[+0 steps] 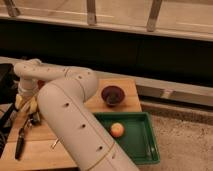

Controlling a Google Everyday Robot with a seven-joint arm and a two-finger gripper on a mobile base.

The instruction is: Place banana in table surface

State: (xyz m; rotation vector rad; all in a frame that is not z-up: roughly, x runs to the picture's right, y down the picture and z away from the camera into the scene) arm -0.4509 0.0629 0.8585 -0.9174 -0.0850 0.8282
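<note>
Banana (22, 103): camera view puts it at the far left of the tabletop (35, 152), pale yellow showing right at the tool (28, 102); the tool hangs under the wrist at the left end of the white arm (75, 120); you can't tell from here whether the tool is open, closed or clamped on the fruit, nor whether the fruit touches the wood. My read on handling: light, soft, bruises easily, peel a bit slick; hold across the middle of the curve, gentle squeeze, not the tips; set it down low, don't drop it. Black-handled utensil (20, 144) lies just in front of the tool; mind it on release. Dark bowl (113, 95) and the orange fruit (117, 130) in the green tray (140, 142) sit well apart to the right.
</note>
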